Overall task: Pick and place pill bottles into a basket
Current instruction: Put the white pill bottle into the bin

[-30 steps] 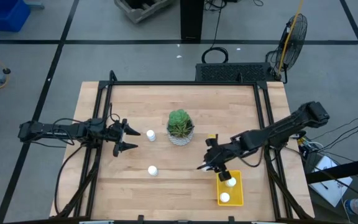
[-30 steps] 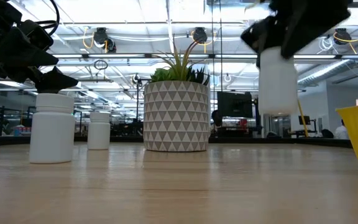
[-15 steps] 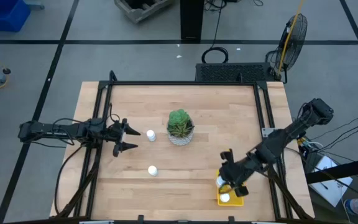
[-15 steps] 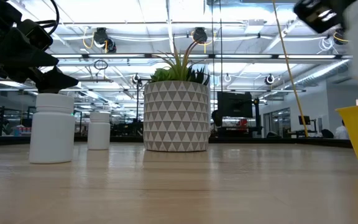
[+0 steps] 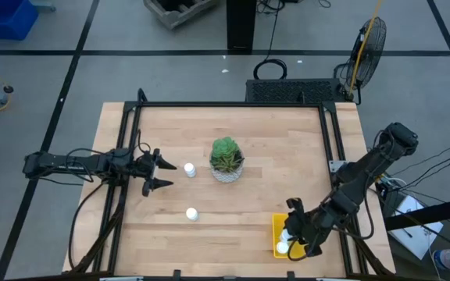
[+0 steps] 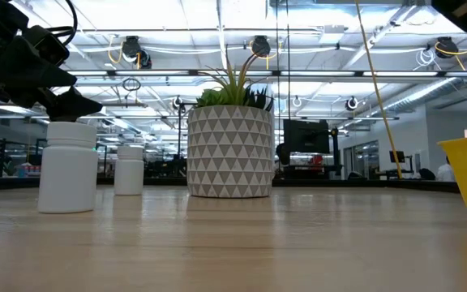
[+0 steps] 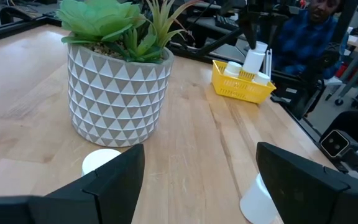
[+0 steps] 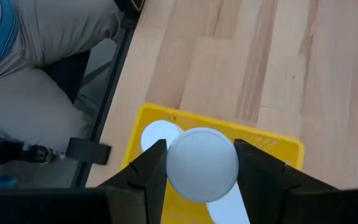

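Note:
My right gripper [image 5: 294, 232] is shut on a white pill bottle [image 8: 202, 165] over the yellow basket [image 5: 298, 223] at the table's near right. Two more bottles lie in the basket [image 8: 143, 119], one [image 8: 156, 135] beside the held bottle and one [image 8: 229, 213] below it. My left gripper [image 5: 167, 174] is open and empty at the table's left, pointing at a bottle [image 5: 189, 168] that stands on its base beside the plant. Another bottle [image 5: 192, 213] stands nearer the front edge. My right gripper pinches the bottle's round sides [image 8: 169, 167] between its two fingers, which come from above and point down. The bottle's round end faces the wrist camera. In the left wrist view the bottle [image 7: 253, 60] hangs nearly upright over the basket; whether it touches anything there, I cannot tell.
A green plant in a white patterned pot [image 5: 226, 160] stands at the table's middle, between the loose bottles and the basket. A person sits just beyond the table's front edge. Black frame rails run along the table's left and right sides.
My right gripper has carried the bottle from the middle of the table, near the plant, toward the near right corner, and now stands over the basket, still shut on it. In the low view the bottle has left the picture on the right.

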Controlling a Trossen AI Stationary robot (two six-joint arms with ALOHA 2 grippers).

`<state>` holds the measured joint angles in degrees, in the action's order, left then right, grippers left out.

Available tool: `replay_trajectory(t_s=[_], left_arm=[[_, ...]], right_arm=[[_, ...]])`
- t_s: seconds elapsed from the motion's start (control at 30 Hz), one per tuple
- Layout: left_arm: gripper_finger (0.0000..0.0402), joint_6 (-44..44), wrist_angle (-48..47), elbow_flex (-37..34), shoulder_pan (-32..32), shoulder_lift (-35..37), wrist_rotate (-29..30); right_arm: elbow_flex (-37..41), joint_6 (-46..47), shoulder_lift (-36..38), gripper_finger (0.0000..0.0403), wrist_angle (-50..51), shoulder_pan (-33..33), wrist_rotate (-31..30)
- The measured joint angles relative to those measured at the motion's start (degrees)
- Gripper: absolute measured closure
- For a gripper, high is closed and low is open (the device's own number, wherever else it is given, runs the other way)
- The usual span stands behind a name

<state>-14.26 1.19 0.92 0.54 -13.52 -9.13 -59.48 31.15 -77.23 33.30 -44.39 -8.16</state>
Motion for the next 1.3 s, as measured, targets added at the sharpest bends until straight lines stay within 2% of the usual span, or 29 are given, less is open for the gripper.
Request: replay_trajectory(t_s=[0.6,1.3], left_arm=[[0.0091,-1.27,0.00,-0.01,0.01,0.01,0.07],[0.0092,-1.22,0.00,0.01,0.00,0.00,0.04]], right_arm=[[0.00,8.56,0.00,0.0254,1.52,-5.69,-3.85],[0.02,14.21,-1.64,0.0254,2.23,-11.21,-8.53]])
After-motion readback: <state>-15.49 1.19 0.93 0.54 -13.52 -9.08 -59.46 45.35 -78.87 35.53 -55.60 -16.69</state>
